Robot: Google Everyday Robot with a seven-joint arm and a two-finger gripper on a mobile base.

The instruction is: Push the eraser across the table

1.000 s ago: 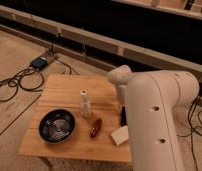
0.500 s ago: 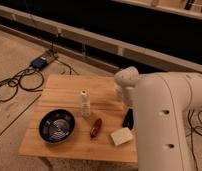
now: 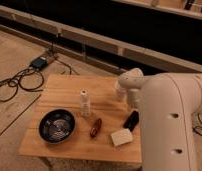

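While the dark gripper (image 3: 131,120), fingers unreadable, hung just beside it, the small cream-white rectangular eraser (image 3: 121,137) on the light wooden plank table (image 3: 69,90) looked light, stiff, best nudged broadside

Cream-white eraser (image 3: 121,137) flat on table (image 3: 64,89), end effector (image 3: 131,121) beside.

Black bowl (image 3: 57,125), reddish-brown oblong object (image 3: 96,127), small white bottle (image 3: 84,103), floor cables (image 3: 14,85).

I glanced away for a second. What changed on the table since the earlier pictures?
The arm's bulk drew back rightward; the gripper sits just above the eraser. The black bowl, white bottle and reddish-brown object stayed put.
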